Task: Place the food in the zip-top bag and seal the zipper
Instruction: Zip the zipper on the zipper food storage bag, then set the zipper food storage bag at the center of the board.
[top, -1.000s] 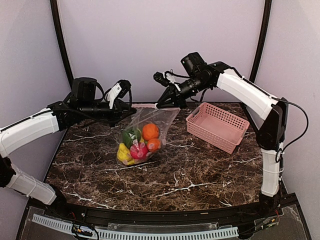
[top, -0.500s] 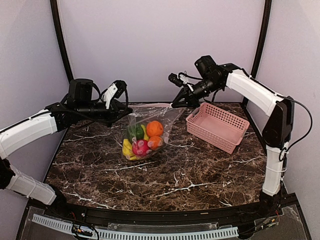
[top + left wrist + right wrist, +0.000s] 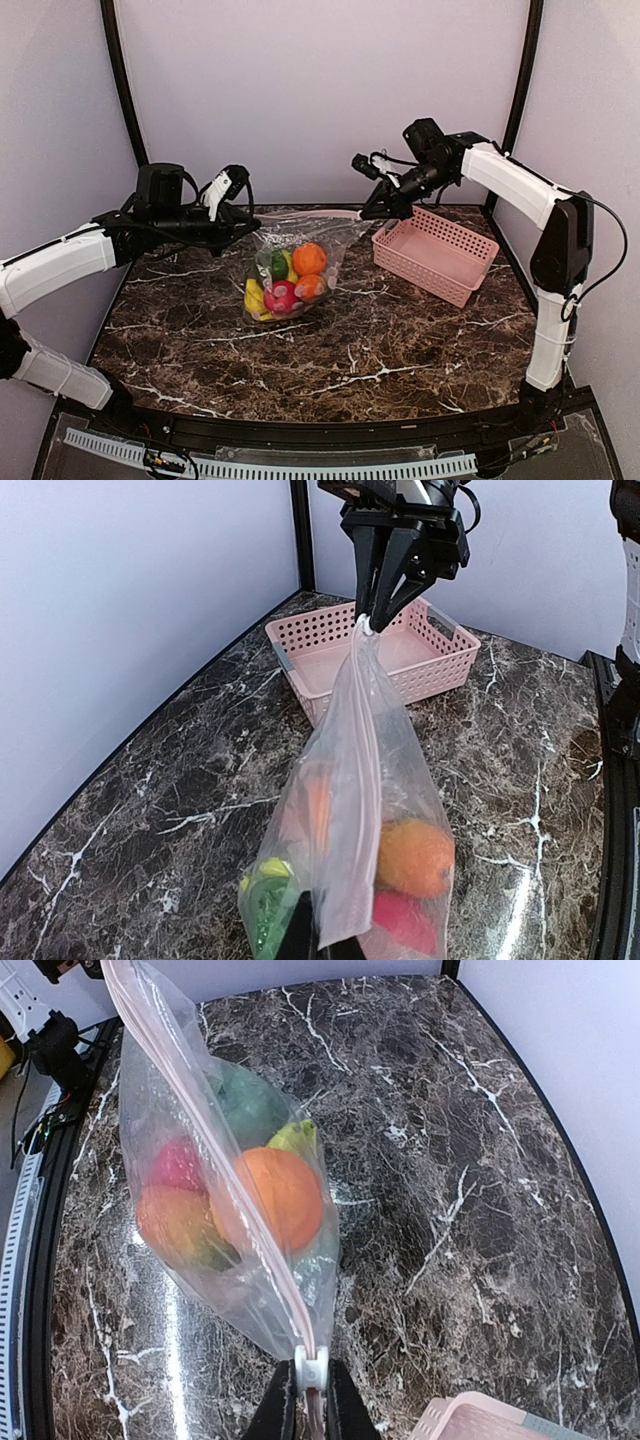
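My left gripper (image 3: 249, 215) and right gripper (image 3: 368, 213) are clamping opposite ends of the pinkish zipper (image 3: 310, 213) on the clear plastic bag (image 3: 335, 238). Glossy toy food (image 3: 308, 259) is sagging inside, near a pink slotted basket (image 3: 428, 274).

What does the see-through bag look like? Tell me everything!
The zip-top bag is clear, floppy plastic with a pale pink zipper along its top. The left gripper pinches one top corner and the right gripper pinches the other, by a small white tab, so the top is pulled straight. The bag hangs between them, bulging with colourful toy food, and its bottom seems to rest on the marble table.
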